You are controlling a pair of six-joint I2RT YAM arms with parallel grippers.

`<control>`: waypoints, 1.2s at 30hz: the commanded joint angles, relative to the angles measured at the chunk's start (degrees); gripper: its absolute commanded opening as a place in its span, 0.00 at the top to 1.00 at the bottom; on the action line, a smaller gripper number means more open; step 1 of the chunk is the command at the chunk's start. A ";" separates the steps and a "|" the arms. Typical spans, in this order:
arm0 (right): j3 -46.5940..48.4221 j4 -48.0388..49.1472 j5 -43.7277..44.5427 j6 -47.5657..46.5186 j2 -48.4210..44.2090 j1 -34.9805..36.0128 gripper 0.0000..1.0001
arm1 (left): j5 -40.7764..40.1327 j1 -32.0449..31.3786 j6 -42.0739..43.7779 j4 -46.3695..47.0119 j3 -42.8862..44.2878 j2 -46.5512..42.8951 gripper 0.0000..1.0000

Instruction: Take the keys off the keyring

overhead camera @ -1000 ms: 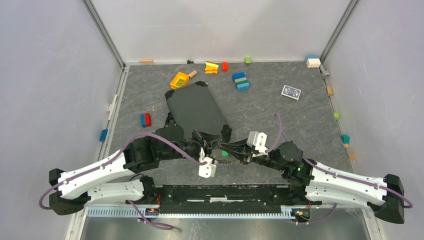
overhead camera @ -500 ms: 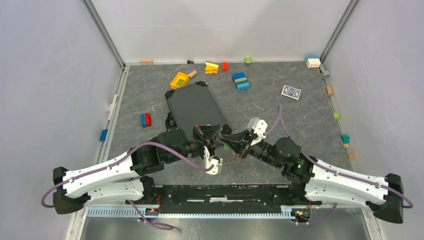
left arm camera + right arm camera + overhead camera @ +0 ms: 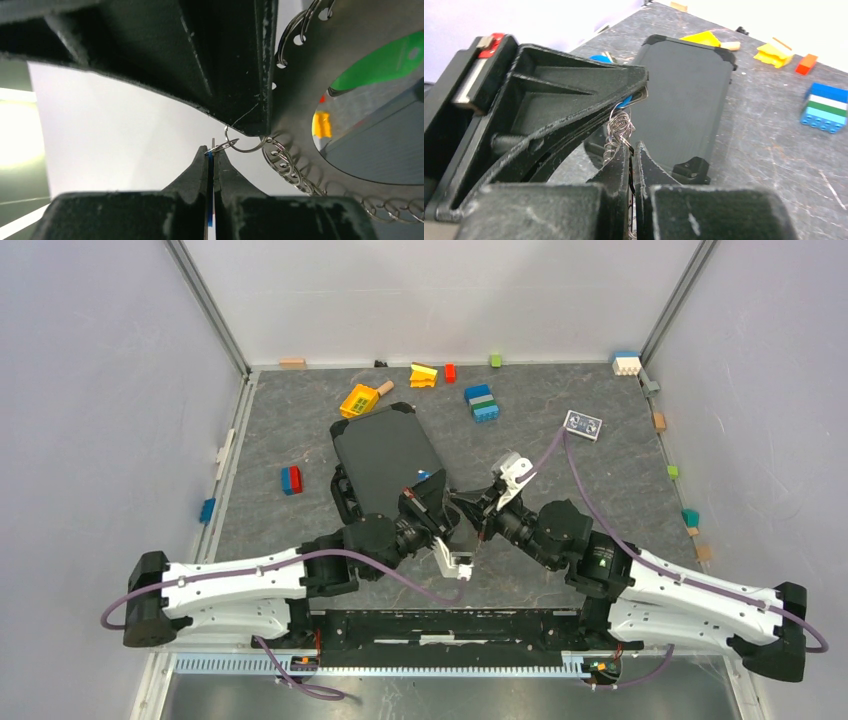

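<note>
Both grippers meet in the air near the front of the black case [image 3: 388,455]. My left gripper [image 3: 212,152] is shut on a thin blue-headed key [image 3: 210,185], which hangs by a small wire ring [image 3: 243,148]. This ring links it to the keyring [image 3: 300,115], a dark flat hoop rimmed with several small rings and carrying a green tag [image 3: 385,62]. My right gripper [image 3: 632,147] is shut on the hoop's thin dark edge, just below a tangle of small rings [image 3: 620,127]. The other keys are hidden by the fingers. In the top view the left gripper [image 3: 452,510] and right gripper [image 3: 474,508] touch tip to tip.
The black case lies flat behind the grippers. Toy bricks are scattered at the back: a yellow one [image 3: 358,400], a blue-green stack [image 3: 482,403] and a red-blue one [image 3: 291,479] at left. A small card [image 3: 582,424] lies at back right.
Both arms have pushed away from their bases toward the black case, keeping their tips together. The left arm has stretched out toward the back. Both grips have held.
</note>
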 commanded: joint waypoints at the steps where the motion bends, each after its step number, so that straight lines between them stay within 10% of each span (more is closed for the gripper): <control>1: 5.57 -1.83 7.81 -2.93 1.73 0.56 1.00 | -12.14 -1.56 10.80 17.46 -1.09 2.69 0.91; 12: 11.43 2.84 26.71 -16.83 6.42 0.56 1.00 | -16.02 -4.35 19.51 42.70 -4.01 8.59 0.82; 24: 7.93 18.11 22.69 -33.36 1.85 0.54 1.00 | -18.85 -8.27 15.49 50.10 -5.61 11.00 0.55; 31: -2.62 28.39 14.08 -49.01 -6.57 0.53 1.00 | -20.38 -12.11 -0.70 51.17 -5.34 7.24 0.34; 36: -8.69 32.41 6.14 -58.09 -11.04 0.54 1.00 | -17.10 -13.70 -34.97 28.91 1.64 -0.74 0.26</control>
